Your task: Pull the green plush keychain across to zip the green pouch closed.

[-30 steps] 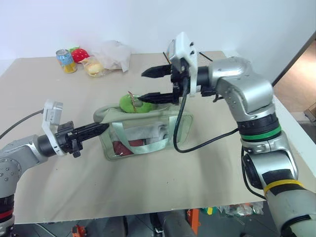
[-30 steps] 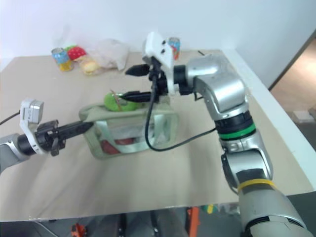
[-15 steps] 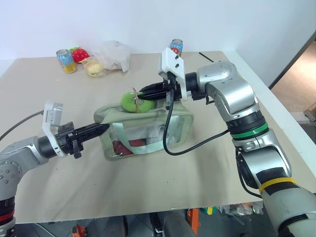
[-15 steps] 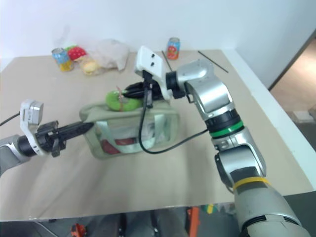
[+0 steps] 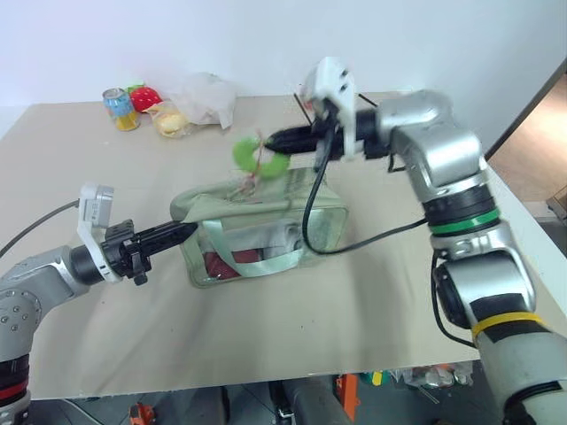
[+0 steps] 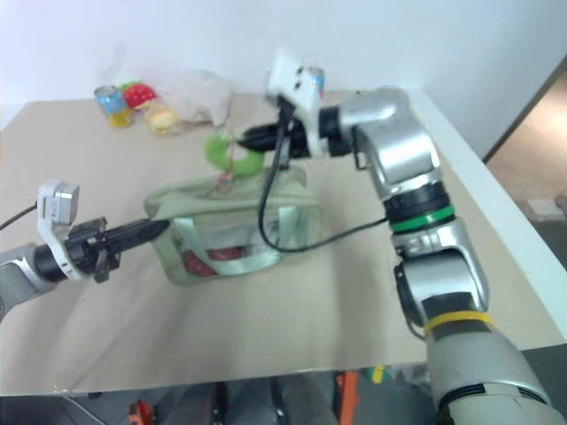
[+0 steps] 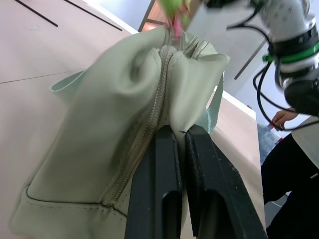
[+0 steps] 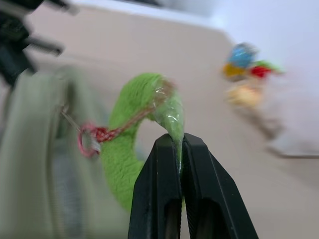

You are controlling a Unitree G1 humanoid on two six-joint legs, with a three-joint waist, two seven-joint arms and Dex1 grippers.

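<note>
Now we see the pouch [image 5: 257,232] resting on the beige table [image 5: 354,310], roughly in the middle, with its clear side facing us and red and white contents showing through. A green strap loops across its front. Our left gripper [image 5: 188,231] is closed tight on the fabric at the pouch's left end; from the left wrist camera, the two black fingers [image 7: 154,189] pinch a fold of the pale green top right beside the zipper line, with no gap between them.

Our right gripper [image 5: 276,139] hangs above the back of the pouch, clear of the table, its fingers pressed together on the keychain [image 5: 257,158]. From the right wrist camera the fingers [image 8: 164,189] clamp a bit of clear wrapping on the plush ring, and a thin pink cord runs from the ring down toward the top of the pouch. The keychain is lifted off the pouch and is blurred in the head cameras.

At the far left corner of the table sit a small can [image 5: 117,108], a red-and-green round toy [image 5: 143,96], something yellow [image 5: 168,122] and a white plastic bag [image 5: 205,97]. Another can [image 6: 310,78] shows behind the right arm. In the left wrist camera a person's hand [image 7: 284,118] appears beyond the table edge
</note>
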